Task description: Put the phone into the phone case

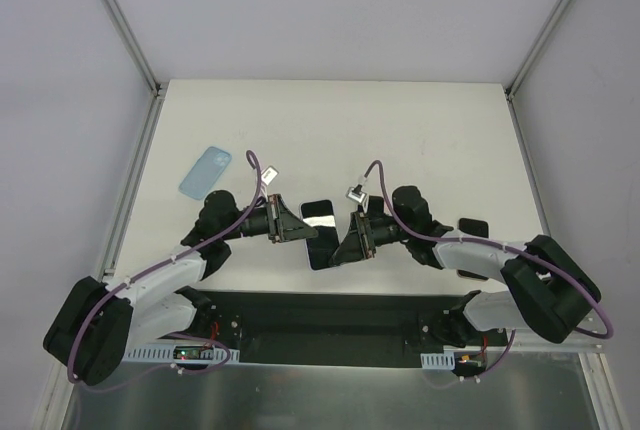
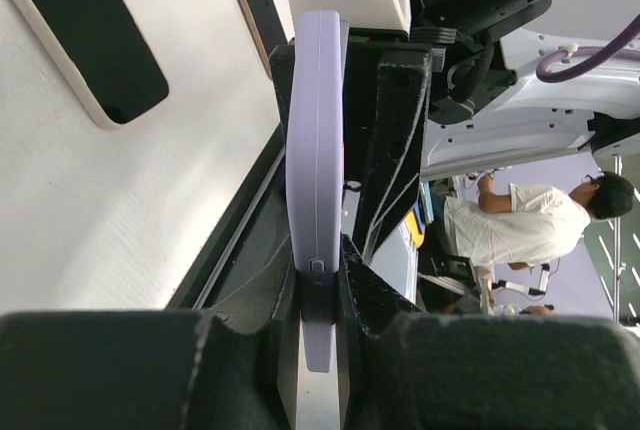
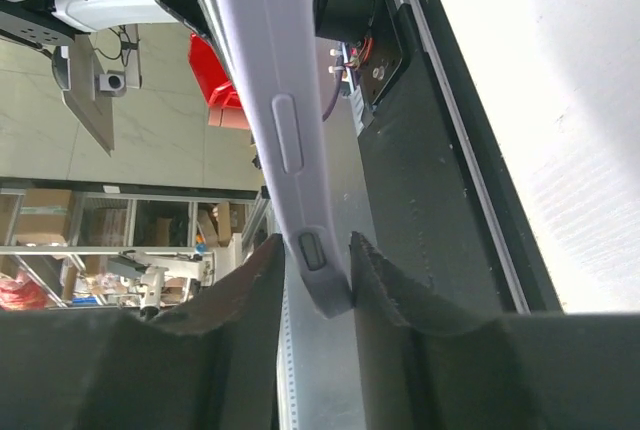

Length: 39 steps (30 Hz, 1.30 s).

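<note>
Progress: early | phone at frame centre, left gripper clamped on it, right gripper closing on it | phone case apart, upper left | insertion not yet done

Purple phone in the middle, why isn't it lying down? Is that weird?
That's nothing odd. The flat lavender phone is up off the white table, clamped by the left end effector, with the right end effector around its other end. The light blue phone case lies apart, far left.
</note>
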### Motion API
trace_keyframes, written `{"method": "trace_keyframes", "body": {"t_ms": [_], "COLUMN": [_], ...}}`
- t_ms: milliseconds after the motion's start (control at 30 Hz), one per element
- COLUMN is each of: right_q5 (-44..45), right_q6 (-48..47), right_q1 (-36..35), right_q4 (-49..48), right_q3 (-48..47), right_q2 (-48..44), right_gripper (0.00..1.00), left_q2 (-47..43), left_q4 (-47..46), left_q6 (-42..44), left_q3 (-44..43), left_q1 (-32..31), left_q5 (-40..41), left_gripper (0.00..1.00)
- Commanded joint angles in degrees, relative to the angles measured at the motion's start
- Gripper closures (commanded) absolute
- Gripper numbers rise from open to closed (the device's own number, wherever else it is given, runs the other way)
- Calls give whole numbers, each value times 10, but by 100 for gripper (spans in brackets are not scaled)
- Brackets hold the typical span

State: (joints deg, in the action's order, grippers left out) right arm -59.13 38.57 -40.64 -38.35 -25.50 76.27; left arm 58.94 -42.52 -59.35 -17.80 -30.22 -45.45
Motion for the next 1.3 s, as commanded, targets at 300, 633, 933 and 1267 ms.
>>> {"method": "trace_keyframes", "body": {"t_ms": [300, 633, 933, 1267], "right_q5": [20, 73, 93, 71], "right_q6": [62, 5, -103, -129], "right_q1": [-2, 10, 40, 53], "right_q4": [-78, 20, 186, 226], "right_q3": [-12, -33, -76, -108], "right_q2": [6, -38, -100, -103], "right_gripper": [99, 43, 29, 32], "left_q2": [-43, -36, -10, 16], "left_q4": [127, 108, 96, 55], "left_q6": [137, 137, 150, 129], "left_q3": [-22, -24, -28, -32], "left_q1": [23, 22, -19, -33], "left_q5": [9, -86, -132, -141], "left_gripper": [100, 100, 100, 100]}}
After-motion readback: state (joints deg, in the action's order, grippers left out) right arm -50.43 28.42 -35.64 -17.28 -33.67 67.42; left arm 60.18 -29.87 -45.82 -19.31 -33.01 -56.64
